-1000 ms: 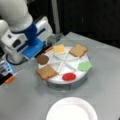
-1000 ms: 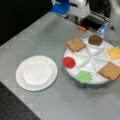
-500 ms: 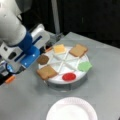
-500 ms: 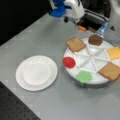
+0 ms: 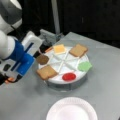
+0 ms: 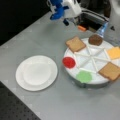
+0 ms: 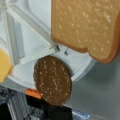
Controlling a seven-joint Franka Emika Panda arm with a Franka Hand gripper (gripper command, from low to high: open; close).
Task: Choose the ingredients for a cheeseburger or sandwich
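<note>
All the ingredient pieces lie in the white divided tray (image 5: 75,82) (image 6: 75,72). They are two tan bread squares (image 5: 46,72) (image 5: 78,50), a brown patty (image 5: 42,59), yellow cheese (image 5: 59,48), green lettuce (image 5: 85,66) and a red disc (image 5: 69,76). My gripper (image 5: 39,51) (image 6: 66,22) hangs at the tray's edge beside the patty (image 6: 95,39) and the near bread (image 6: 75,44), holding nothing. The wrist view looks down at a slant on that bread (image 7: 85,25) and the patty (image 7: 53,80). No cheeseburger or sandwich is in view.
A white paper plate (image 5: 72,110) (image 6: 37,72) lies on the grey table with nothing on it. Behind the tray stand a metal frame with an orange part (image 6: 81,28) and a post (image 5: 56,17). The blue and white arm (image 5: 17,57) fills a front view's left.
The arm has come lower and closer to the tray's patty side. The food pieces and the plate have not moved.
</note>
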